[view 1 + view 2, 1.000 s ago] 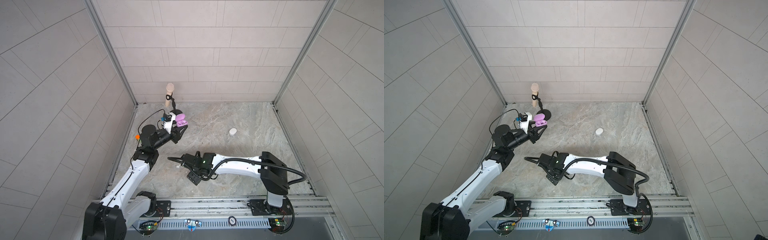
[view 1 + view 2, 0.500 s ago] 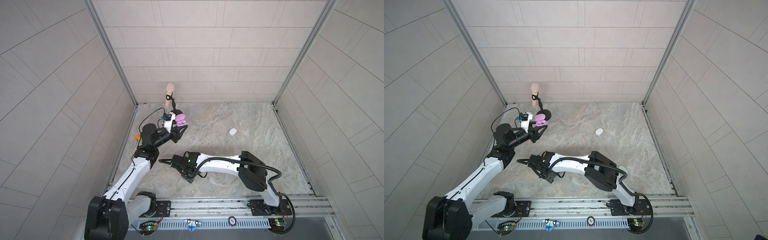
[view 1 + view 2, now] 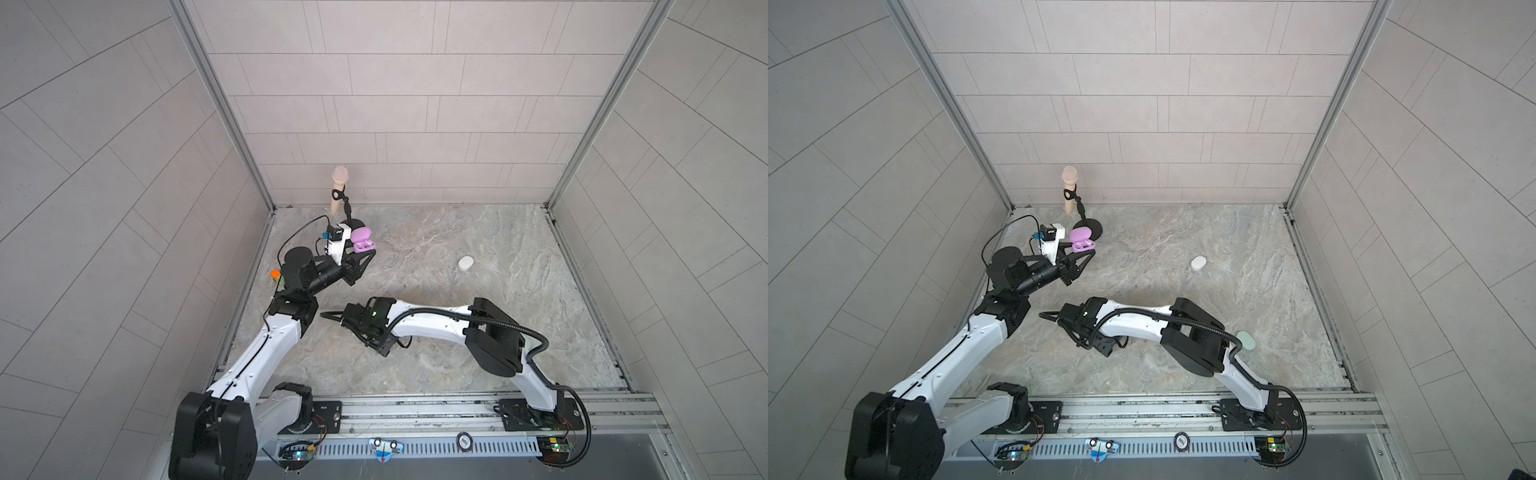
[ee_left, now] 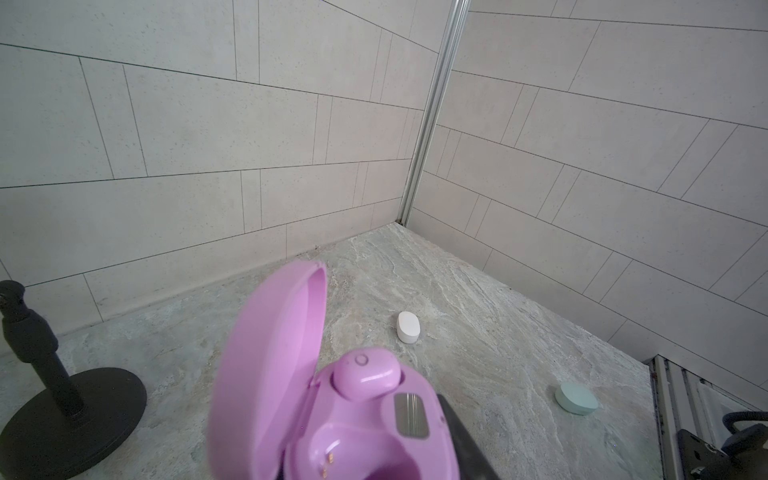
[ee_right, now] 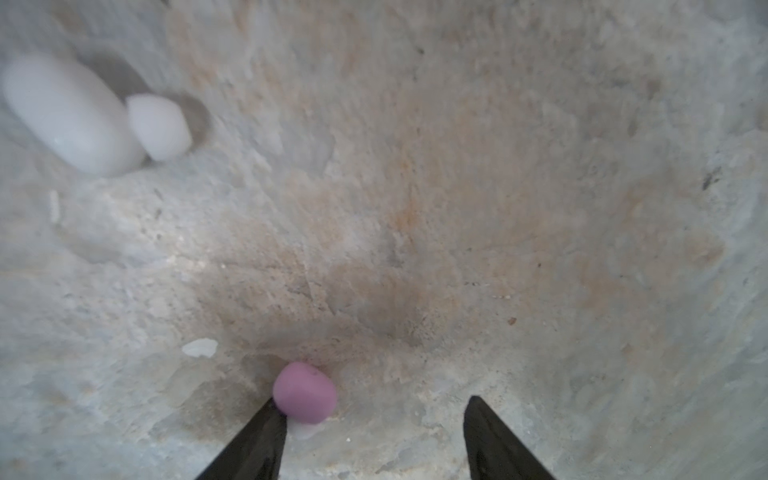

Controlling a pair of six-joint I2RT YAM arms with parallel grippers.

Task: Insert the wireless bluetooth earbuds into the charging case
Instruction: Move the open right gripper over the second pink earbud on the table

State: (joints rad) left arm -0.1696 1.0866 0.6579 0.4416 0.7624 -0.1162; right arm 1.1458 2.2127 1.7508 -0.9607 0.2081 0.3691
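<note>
One bud home: seated earbud (image 4: pixel 365 374) in the open lilac case (image 4: pixel 266 374), clenched in left claw (image 3: pixel 363 254).
Loose earbud (image 5: pixel 304 392): on bench (image 5: pixel 457 187), touching one finger of released right claw (image 5: pixel 371 401).
Risk: off-centre closing could flick it away.
Views: only right wrist shows it; top views don't.

An open lilac charging case (image 4: pixel 357 436) is filling the foreground, its lid (image 4: pixel 270 365) standing raised, one lilac earbud (image 4: pixel 368 376) sitting seated and the other socket (image 4: pixel 332 457) showing gold contacts, while a white case (image 4: pixel 408 327), a mint-green case (image 4: pixel 576 399) and a black stand base (image 4: pixel 70 419) are resting apart on the marbled floor (image 4: pixel 478 332).
</note>
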